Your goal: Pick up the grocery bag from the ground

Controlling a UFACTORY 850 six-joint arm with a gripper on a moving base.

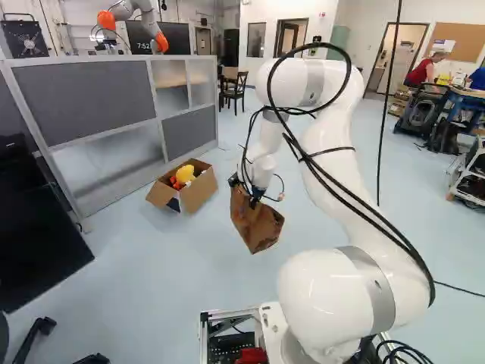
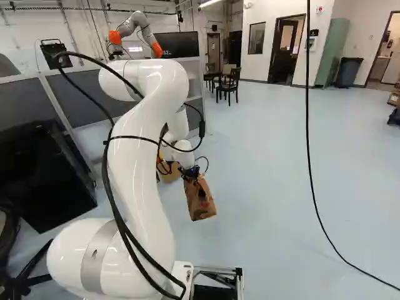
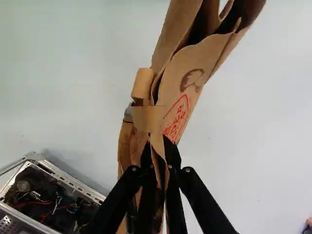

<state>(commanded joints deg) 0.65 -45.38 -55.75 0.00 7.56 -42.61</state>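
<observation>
My gripper (image 1: 248,191) hangs ahead of the base in the left base view, with the brown paper grocery bag (image 1: 256,224) dangling from it. In the right base view the bag (image 2: 199,199) hangs tilted below the gripper (image 2: 189,172), apparently off the floor. In the wrist view the gripper (image 3: 158,146) is shut on the bag's folded paper, one finger on each side. The bag (image 3: 183,78) stretches ahead of the fingers, its top edge crumpled and partly open, red print on its side. What is inside cannot be seen.
An open cardboard box (image 1: 198,193) with yellow and orange items stands on the floor by a grey partition (image 1: 91,102). Another robot (image 1: 136,11) is behind the partition. Black equipment (image 2: 44,175) stands at the left of the right base view. A black cable (image 2: 309,162) hangs right of the arm.
</observation>
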